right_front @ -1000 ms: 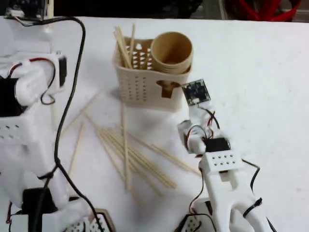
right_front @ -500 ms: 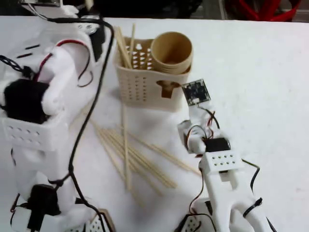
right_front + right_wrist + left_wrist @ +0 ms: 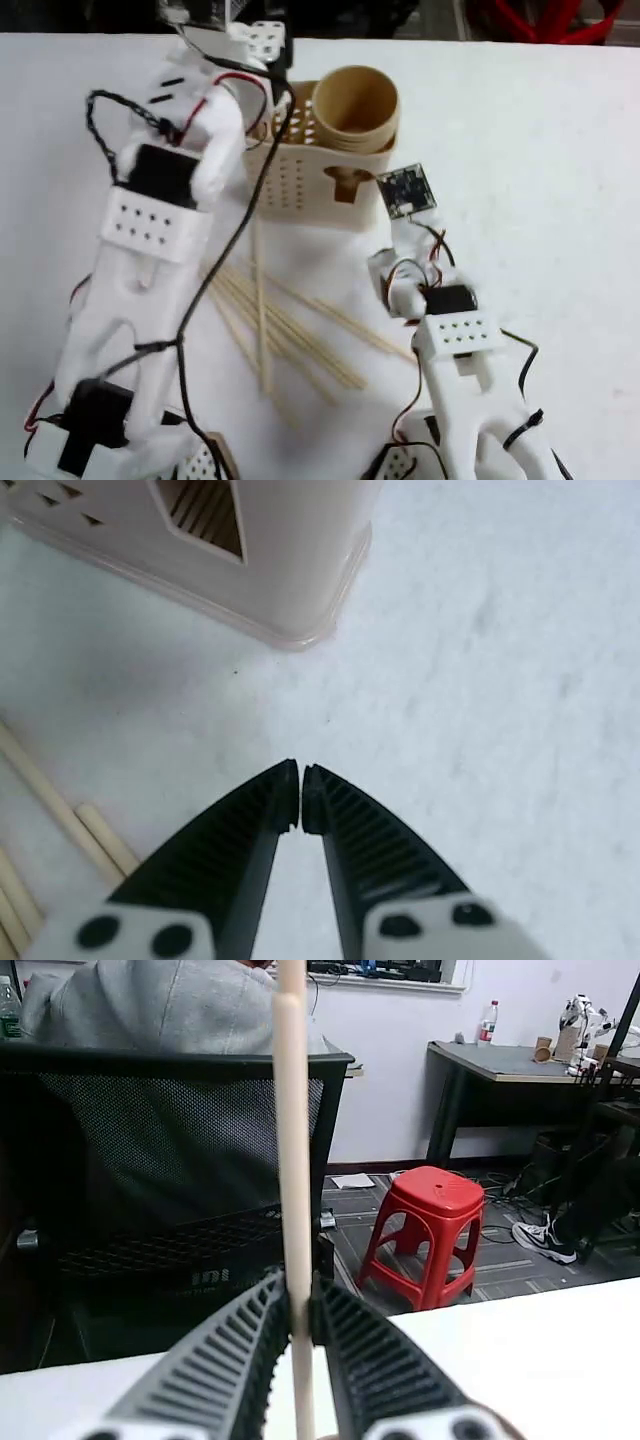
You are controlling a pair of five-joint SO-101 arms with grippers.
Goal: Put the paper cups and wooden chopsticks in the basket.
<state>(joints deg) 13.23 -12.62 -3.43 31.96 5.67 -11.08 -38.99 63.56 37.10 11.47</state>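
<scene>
Change: the left arm (image 3: 150,220), which a second ago was reaching forward farther to the left, now stretches over the sticks to the basket (image 3: 300,180) – the right arm (image 3: 455,330) and the loose pile lie as they did.
Right gripper (image 3: 300,795): pressed together on nothing, low over the bare table (image 3: 540,150), just beside the basket's near corner.
Loose chopsticks (image 3: 290,335): a fan of them lies flat between the two arms on the near side of the basket, many overlapping; one points straight at the basket wall.
Handling: I judge them light, stiff and smooth, so likely to roll or pivot in a pinch. A hold near the middle balances best, and an end that juts free of the pile is easier to take than a stick lying flat.
Paper cups (image 3: 355,100): a stack sits mouth up in one half of the basket. They look thin-walled and would crush under a hard squeeze.
Left gripper (image 3: 300,1295): up by the basket's other half, pinching a single chopstick (image 3: 292,1160) that stands upright. Most of its length is above the jaws, so it may swing.
In the way: the cups take up half the basket, leaving the stick only the other half – and the left arm and its cable hang over that side and over the pile.
Beyond: a black mesh chair (image 3: 180,1160) and a red stool (image 3: 430,1195) stand past the table.
</scene>
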